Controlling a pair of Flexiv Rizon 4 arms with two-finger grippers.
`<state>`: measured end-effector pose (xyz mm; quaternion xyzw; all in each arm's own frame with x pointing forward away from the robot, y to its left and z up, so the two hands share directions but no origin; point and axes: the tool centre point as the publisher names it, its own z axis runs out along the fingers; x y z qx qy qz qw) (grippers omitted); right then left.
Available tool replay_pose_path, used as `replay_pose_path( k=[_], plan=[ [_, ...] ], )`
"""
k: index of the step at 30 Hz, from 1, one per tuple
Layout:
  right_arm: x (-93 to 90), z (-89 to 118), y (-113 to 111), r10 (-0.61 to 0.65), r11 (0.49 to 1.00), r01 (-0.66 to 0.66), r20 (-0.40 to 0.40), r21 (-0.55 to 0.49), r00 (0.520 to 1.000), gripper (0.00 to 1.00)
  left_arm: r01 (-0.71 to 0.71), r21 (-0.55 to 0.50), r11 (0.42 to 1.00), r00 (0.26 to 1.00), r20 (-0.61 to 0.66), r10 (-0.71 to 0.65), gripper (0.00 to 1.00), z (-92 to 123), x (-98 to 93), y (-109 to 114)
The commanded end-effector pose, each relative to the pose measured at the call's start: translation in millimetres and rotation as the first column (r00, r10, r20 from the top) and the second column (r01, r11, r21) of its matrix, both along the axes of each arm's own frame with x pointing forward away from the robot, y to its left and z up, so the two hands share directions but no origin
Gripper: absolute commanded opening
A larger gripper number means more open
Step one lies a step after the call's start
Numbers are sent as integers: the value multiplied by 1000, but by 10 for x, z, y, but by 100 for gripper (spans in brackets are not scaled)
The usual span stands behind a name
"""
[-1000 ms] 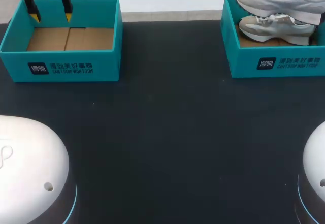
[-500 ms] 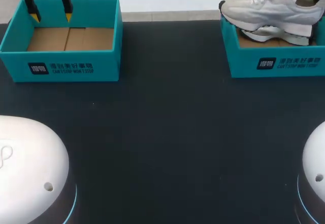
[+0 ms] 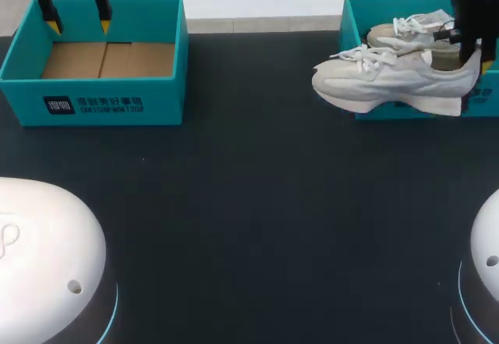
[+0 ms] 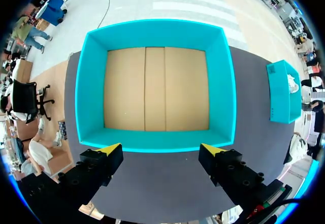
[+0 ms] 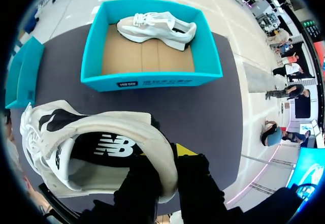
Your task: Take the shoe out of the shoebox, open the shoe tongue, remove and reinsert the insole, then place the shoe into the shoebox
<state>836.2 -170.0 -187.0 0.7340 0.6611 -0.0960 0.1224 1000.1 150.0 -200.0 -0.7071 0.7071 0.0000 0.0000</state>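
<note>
So I've got my right gripper [image 5: 170, 158] clamped on the sneaker's [image 3: 390, 83] heel, holding it above the table just in front of its shoebox [image 5: 152, 81]. My left gripper [image 4: 160, 150] hangs with fingers spread wide at the edge of the other shoebox [image 4: 91, 82].

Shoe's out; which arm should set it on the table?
Right: the right gripper holds the shoe by its heel above the table. The left gripper hangs open over the empty shoebox, far off.

Dark table [image 3: 249, 203], left shoebox [image 3: 164, 98] and right shoebox [image 5: 101, 82] on it, well apart.
</note>
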Motion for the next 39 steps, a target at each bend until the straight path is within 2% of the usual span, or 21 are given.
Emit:
replay_pose_path(
  k=[1, 6, 10, 23, 30, 35, 39],
  plan=[
    [-289, -63, 159, 21, 1000, -21, 57, -6, 998, 0, 0, 0, 1000, 1000, 0, 0, 100, -1, -1, -1],
    [-538, -242, 476, 13, 1000, -13, 62, -4, 998, 0, 0, 0, 1000, 1000, 0, 0, 100, -1, -1, -1],
    [-728, -403, 744, -2, 1000, 2, 34, 21, 999, 0, 0, 0, 1000, 1000, 0, 0, 100, -1, -1, -1],
    [-1354, -890, 1707, 151, 989, -151, 4, -5, 989, 0, 0, 0, 1000, 1000, 0, 0, 100, -1, -1, -1],
    [-1486, -990, 2134, 187, 982, -187, 0, -7, 982, 0, 0, 0, 1000, 1000, 0, 0, 100, -1, -1, -1],
    [-1427, -1090, 2304, 122, 992, -122, -29, 12, 992, 0, 0, 0, 1000, 1000, 0, 0, 100, -1, -1, -1],
    [-1362, -1123, 2463, 84, 996, -85, 12, 37, 996, 0, 0, 0, 1000, 1000, 0, 0, 100, -1, -1, -1]
  ],
)
